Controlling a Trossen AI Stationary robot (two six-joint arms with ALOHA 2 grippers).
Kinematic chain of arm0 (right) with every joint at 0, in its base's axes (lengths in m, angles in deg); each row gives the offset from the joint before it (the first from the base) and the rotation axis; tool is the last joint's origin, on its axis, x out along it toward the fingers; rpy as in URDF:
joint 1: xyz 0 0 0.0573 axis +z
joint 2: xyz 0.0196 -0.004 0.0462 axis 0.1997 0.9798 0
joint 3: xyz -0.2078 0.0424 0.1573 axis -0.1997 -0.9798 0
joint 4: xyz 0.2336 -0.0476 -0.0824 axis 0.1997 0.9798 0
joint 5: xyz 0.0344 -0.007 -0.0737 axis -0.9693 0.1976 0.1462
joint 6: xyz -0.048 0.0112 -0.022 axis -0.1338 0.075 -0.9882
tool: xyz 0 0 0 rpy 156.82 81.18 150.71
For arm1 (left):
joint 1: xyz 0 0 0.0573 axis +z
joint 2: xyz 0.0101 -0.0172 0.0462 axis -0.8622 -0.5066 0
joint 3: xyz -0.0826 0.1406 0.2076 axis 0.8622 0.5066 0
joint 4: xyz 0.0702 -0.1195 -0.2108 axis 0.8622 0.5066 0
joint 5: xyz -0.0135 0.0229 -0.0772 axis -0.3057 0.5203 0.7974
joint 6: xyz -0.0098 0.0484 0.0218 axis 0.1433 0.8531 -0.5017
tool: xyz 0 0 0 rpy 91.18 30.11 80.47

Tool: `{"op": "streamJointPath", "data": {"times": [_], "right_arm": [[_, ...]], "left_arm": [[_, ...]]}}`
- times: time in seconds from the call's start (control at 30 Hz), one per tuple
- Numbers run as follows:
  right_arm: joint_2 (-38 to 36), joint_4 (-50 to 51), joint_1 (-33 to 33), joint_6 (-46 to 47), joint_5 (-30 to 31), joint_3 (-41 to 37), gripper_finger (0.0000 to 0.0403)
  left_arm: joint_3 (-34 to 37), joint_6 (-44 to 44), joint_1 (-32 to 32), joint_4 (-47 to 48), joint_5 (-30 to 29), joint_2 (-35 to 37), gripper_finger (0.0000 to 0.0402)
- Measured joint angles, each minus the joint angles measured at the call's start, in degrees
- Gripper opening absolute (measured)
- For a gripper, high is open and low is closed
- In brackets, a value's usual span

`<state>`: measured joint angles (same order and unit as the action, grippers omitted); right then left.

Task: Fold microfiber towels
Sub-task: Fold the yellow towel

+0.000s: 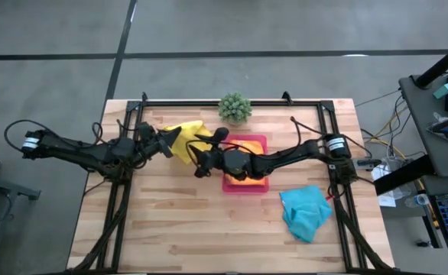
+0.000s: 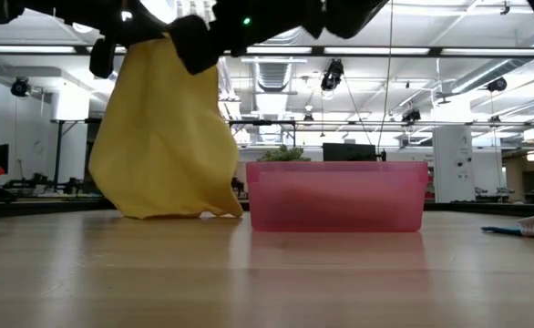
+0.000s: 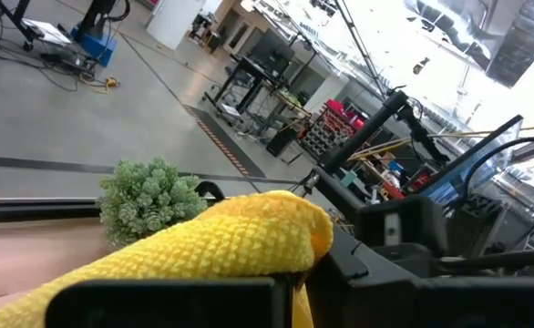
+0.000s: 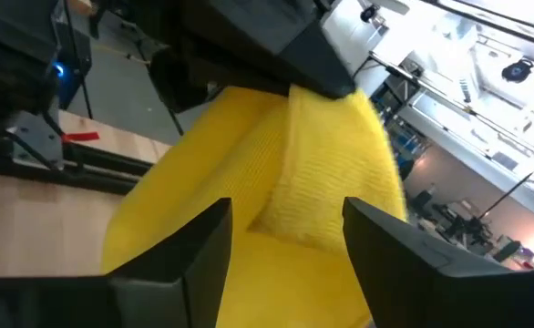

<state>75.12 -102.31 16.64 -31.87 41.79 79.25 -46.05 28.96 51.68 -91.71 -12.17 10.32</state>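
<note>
The yellow towel point(image 1: 184, 140) hangs lifted at the table's far middle, its lower end point(image 2: 162, 211) resting on the table. My left gripper point(image 1: 165, 145) is shut on its top. My right gripper point(image 4: 285, 239) is open beside it point(image 1: 200, 160); its fingers stand either side of a hanging fold point(image 4: 317, 196). The orange towel point(image 1: 243, 179) lies in the pink tray point(image 1: 256, 140). The turquoise towel point(image 1: 306, 212) lies crumpled at the near right. The grey and lime green towels are out of view. My left gripper holds the yellow towel by its upper edge point(image 4: 326, 105), coming level from the table's left. The cloth bunches over the fingers point(image 3: 240, 239), so the pinch itself is hidden. The towel hangs slack below the gripper, with its lower end on the table.
A small green potted plant point(image 1: 235, 108) stands at the far edge, just behind the towel. The pink tray point(image 2: 335, 196) stands right of the towel, under my right arm. A black frame runs along the table's far edge and sides point(image 1: 316, 103). Bare wood lies at the near left point(image 1: 155, 229).
</note>
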Motion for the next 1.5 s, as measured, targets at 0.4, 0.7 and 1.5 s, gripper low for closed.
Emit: {"op": "streamJointPath", "data": {"times": [0.4,0.7,1.5], "right_arm": [[8.9,-4.4,-0.4,-8.6,9.7,9.5,0.0159],[8.3,-4.2,1.4,-13.3,11.4,9.7,0.0016],[-5.8,56.5,-1.8,22.5,-35.3,9.6,0.0009]], "left_arm": [[0.0,0.2,0.0,0.6,0.2,-0.4,0.0],[0.0,1.9,0.0,1.6,0.4,-0.9,0.0],[0.0,22.9,0.0,13.6,15.9,-1.9,0.0162]]}}
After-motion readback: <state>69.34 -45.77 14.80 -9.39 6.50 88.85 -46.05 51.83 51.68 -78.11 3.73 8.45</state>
